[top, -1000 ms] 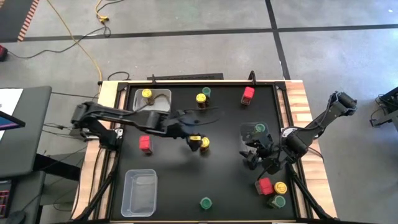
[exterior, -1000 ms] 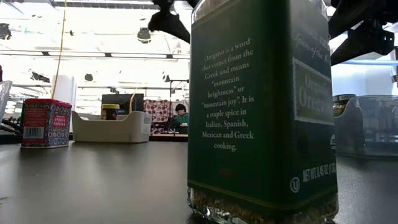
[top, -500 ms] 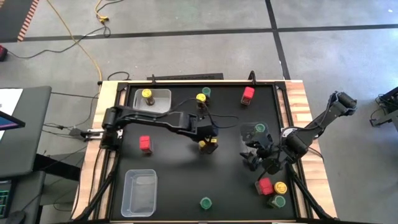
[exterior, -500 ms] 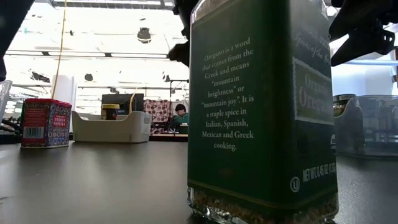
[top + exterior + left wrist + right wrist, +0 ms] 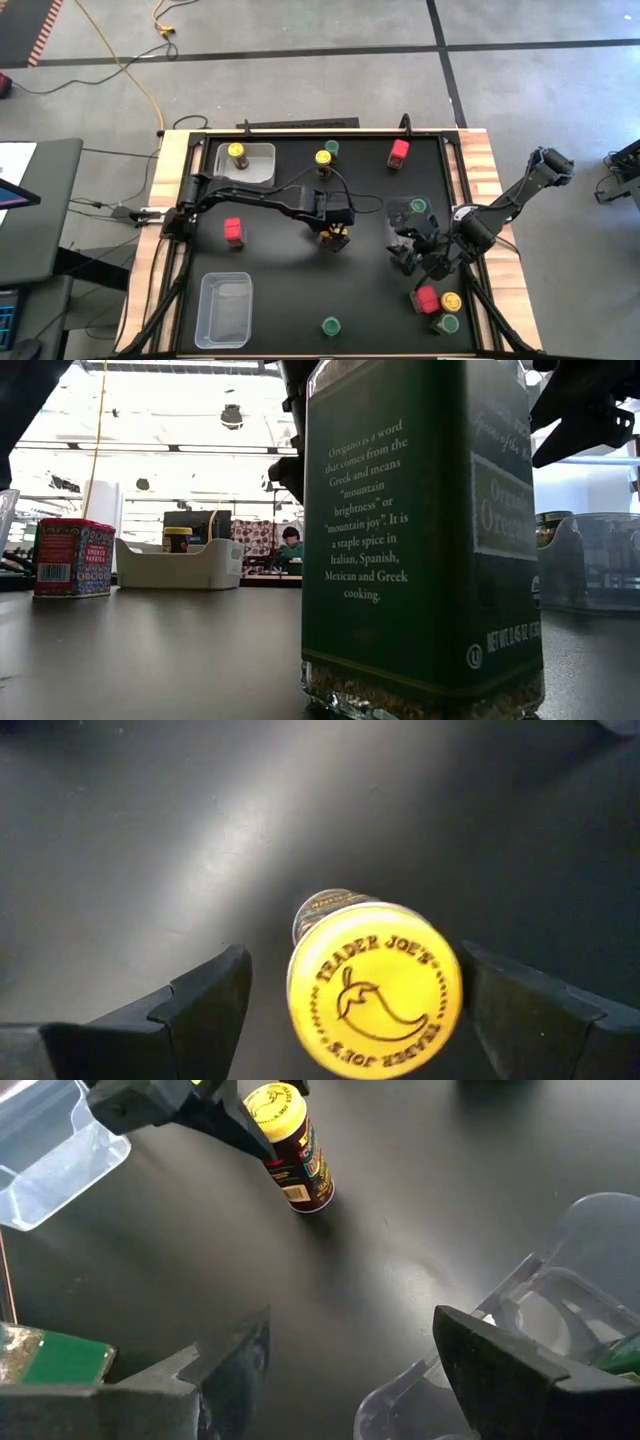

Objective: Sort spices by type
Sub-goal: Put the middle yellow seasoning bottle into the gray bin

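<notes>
Yellow stands out in the left wrist view: the round lid of a yellow-lidded jar (image 5: 373,988), printed with a chilli, sits between the left gripper's (image 5: 350,1010) two spread fingers, neither one touching it. From above, that left gripper (image 5: 335,232) hangs over the same jar (image 5: 331,236) near the middle of the black counter (image 5: 280,290), where the lid is mostly hidden. The right wrist view shows the jar's (image 5: 290,1145) dark labelled side standing upright, which the overhead hides, with the right gripper's (image 5: 350,1370) own fingers wide apart and empty. Overhead, the right gripper (image 5: 412,255) waits beside a clear bin (image 5: 410,208) holding a green-lidded jar (image 5: 418,206). At counter height a green oregano jar (image 5: 420,530) blocks much of the frame; a red tin (image 5: 70,557) stands far off to its side, and another yellow-lidded jar sits in the white bin (image 5: 180,565).
</notes>
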Controlling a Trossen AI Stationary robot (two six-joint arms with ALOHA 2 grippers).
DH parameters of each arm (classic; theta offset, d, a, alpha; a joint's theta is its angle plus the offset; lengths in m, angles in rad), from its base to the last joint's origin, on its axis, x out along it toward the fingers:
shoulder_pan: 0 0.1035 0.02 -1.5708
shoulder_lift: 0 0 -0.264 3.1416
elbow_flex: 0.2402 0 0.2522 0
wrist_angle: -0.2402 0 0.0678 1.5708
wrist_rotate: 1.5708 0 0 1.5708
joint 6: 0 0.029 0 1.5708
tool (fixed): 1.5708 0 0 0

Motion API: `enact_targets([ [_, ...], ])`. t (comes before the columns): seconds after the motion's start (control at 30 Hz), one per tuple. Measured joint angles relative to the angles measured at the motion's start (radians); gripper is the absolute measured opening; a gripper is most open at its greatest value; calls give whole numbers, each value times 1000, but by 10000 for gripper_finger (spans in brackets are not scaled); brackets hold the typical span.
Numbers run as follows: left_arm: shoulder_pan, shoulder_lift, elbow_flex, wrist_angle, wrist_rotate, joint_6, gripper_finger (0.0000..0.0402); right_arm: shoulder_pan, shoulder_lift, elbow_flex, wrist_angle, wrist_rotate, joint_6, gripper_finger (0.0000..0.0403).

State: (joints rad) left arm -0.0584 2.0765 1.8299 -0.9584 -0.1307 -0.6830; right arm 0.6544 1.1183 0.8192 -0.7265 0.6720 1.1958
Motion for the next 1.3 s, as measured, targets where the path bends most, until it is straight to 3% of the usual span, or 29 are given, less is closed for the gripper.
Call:
enact_targets([
  [0.4, -1, 3, 0, -1, -7, 38, 324, 0, 0, 0, -2, 0, -2, 306],
  [0.77, 1, 3, 0, -2, -10, 115, 224, 0, 0, 0, -2, 0, -20, 306],
  [1.0, 31, -10, 0, -94, 30, 177, 223, -8, 0, 0, -1, 0, -27, 306],
  [1.3, 117, -178, -1, -273, 34, 457, 222, -61, 0, 0, 9, 1, -27, 306],
])
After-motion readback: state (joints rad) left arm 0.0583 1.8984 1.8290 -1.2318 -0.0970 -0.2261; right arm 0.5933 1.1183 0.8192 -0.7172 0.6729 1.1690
